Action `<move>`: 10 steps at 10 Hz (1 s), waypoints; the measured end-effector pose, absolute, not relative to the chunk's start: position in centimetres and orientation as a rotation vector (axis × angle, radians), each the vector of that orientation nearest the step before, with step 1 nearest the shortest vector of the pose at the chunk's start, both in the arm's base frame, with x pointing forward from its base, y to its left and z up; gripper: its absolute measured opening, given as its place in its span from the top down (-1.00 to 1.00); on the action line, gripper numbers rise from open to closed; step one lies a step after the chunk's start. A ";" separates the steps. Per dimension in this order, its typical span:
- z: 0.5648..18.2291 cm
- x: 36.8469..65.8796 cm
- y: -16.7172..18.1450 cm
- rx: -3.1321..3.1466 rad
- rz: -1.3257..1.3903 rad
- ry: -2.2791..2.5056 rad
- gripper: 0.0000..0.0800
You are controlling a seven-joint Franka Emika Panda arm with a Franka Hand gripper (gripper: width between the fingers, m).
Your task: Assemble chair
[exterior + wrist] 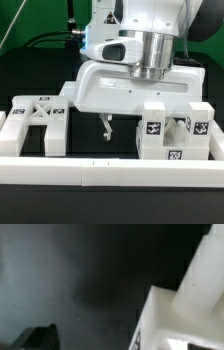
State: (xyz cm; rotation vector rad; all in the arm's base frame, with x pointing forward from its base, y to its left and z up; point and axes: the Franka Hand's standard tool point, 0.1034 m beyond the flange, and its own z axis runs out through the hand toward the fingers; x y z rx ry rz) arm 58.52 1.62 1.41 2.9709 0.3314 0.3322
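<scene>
Item 1, Panda arm (135,35): white, reaching down from above, its broad wrist housing directly over the gripper (106,132). Item 2, border rail (110,170): long low white rail, in front of the gripper, running across the whole exterior view. Item 3, X-braced panel (33,108): chair part, to the exterior view's left of the gripper and well apart from it. It lies flat on the table, its blocky white legs toward the camera, with its long side across the view. Item 4, tagged blocks (160,135): chair parts, a cluster to the exterior view's right of the gripper and nearer to it than the panel. They stand upright with their markers facing the camera; whether they are joined cannot be told. Item 5, gripper: low over the dark table (80,280), at the tagged blocks, one finger to their left and the other hidden, and touching neither group. Nothing is seen held. Only one dark fingertip (40,336) shows in the wrist view, but the jaws are open. Item 6, white part (185,308): close beside the gripper, probably one of the tagged blocks. Judgement: a pick from here would call for closing the fingers on the tagged blocks.
</scene>
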 end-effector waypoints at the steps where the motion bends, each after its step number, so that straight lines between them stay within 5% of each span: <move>1: 1.4 58.5 1.6 2.971 0.332 0.330 -0.57; 4: 1.4 58.5 1.5 2.971 0.331 0.328 0.67; 5: 1.4 58.5 1.5 2.971 0.331 0.326 0.67; 6: 1.7 58.7 1.3 2.973 0.334 0.322 0.88; 10: 3.5 58.7 0.3 3.008 0.273 0.280 0.91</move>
